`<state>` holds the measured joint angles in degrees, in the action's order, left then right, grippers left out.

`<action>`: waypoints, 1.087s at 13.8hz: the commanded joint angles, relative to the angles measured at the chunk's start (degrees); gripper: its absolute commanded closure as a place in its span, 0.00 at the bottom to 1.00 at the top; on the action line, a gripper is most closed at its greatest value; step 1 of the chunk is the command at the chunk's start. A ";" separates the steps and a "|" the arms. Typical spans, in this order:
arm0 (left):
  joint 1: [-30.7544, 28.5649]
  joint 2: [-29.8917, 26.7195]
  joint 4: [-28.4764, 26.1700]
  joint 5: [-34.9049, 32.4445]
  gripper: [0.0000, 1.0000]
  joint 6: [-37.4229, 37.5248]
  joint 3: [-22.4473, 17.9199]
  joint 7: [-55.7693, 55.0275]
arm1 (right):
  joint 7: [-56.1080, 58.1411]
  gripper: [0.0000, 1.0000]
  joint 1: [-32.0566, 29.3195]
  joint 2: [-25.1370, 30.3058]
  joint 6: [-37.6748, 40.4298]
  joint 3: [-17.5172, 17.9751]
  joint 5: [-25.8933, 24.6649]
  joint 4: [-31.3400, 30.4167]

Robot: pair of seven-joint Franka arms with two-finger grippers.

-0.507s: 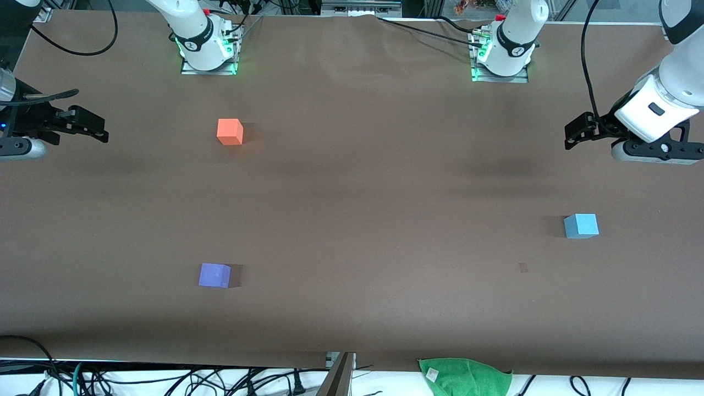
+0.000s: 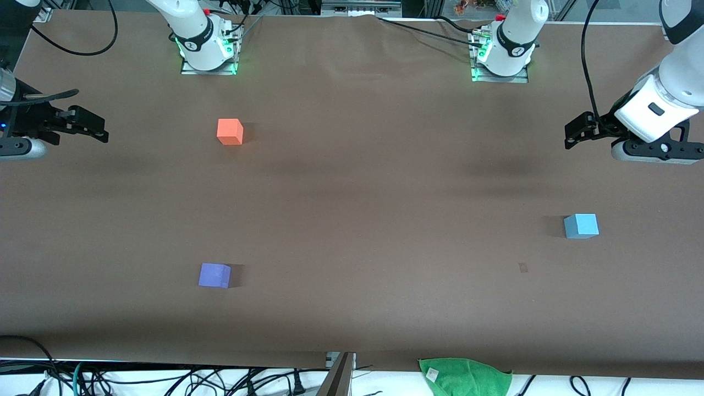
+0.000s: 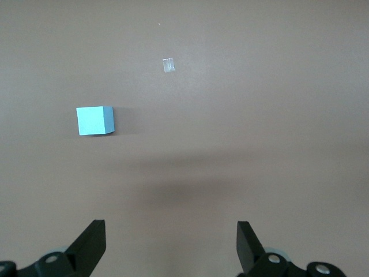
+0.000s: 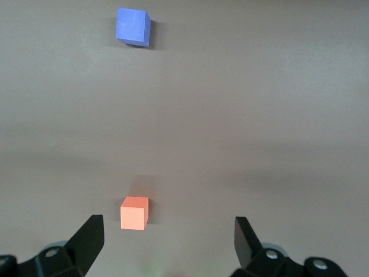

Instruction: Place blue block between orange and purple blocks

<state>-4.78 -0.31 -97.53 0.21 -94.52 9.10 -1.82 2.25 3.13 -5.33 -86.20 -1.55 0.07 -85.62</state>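
Front view shows the blue block (image 2: pixel 581 226) resting flat on the brown surface (image 2: pixel 352 198), untouched, toward the left arm's end and well apart from the other two cubes. Taking the orange block (image 2: pixel 230 131) as landmark: the purple block (image 2: pixel 214 275) lies nearer to the front camera than it, roughly in line with it, with bare surface between them; the blue block sits well away from it toward the left arm's end and somewhat nearer to the camera.

Left pincer (image 2: pixel 575 133) hovers over the surface edge at the left arm's end, not above the blue block; the left wrist view shows its fingers (image 3: pixel 91 245) spread wide apart, holding nothing, with the blue block (image 3: pixel 95 120) ahead of them. Right pincer (image 2: pixel 88 124) waits at the right arm's end, fingers (image 4: pixel 86 241) likewise apart and empty, with the orange block (image 4: pixel 134 212) and purple block (image 4: pixel 133 26) in its wrist view.

Handling assessment: the blue block is a small matte cube with crisp edges and flat faces, probably light, likely foam or painted wood; which, cannot be told. The matte finish suggests little slip. Recommended hold: two opposing vertical faces, pincer squared to the cube's sides, descending from above. The surface is a smooth brown sheet with faint creases. A small pale scrap (image 3: pixel 168 65) lies near the blue block.
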 commanded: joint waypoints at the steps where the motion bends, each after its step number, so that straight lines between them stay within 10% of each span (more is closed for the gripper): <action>1: -0.50 1.01 1.90 -0.30 0.00 1.44 0.40 -0.02 | 0.39 0.00 -0.58 0.06 0.07 0.32 -0.07 0.28; 15: 0.12 1.37 1.99 -0.83 0.00 1.44 0.40 -0.11 | 0.39 0.00 -0.58 0.06 0.07 0.32 -0.07 0.28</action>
<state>-4.88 -0.07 -97.53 0.21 -94.34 9.17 -1.82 2.25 3.11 -5.34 -86.20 -1.55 0.07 -85.62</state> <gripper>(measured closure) 0.000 0.000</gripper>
